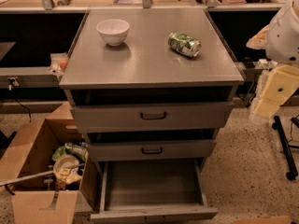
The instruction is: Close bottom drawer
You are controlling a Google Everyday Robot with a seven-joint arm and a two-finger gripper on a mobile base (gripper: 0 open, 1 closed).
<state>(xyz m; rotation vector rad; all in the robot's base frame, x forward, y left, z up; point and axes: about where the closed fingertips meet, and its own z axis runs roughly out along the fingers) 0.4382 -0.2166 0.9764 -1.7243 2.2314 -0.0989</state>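
The bottom drawer (153, 183) is the lowest of three in a grey metal cabinet. It is pulled far out, and its empty tray and low plain front strip (154, 214) show near the bottom edge of the view. The top drawer (152, 116) and the middle drawer (151, 150), both with black handles, stand slightly out. My arm (283, 31) comes in at the right edge. My gripper (266, 107) hangs at the end of its cream-coloured links, right of the cabinet and higher than its top. It is apart from the cabinet and well above the bottom drawer's front.
A white bowl (113, 31) and a green can (184, 44) lying on its side sit on the cabinet top (145, 62). An open cardboard box (39, 171) of rubbish stands left of the drawers. A black stand leg (285, 148) is on the floor at right.
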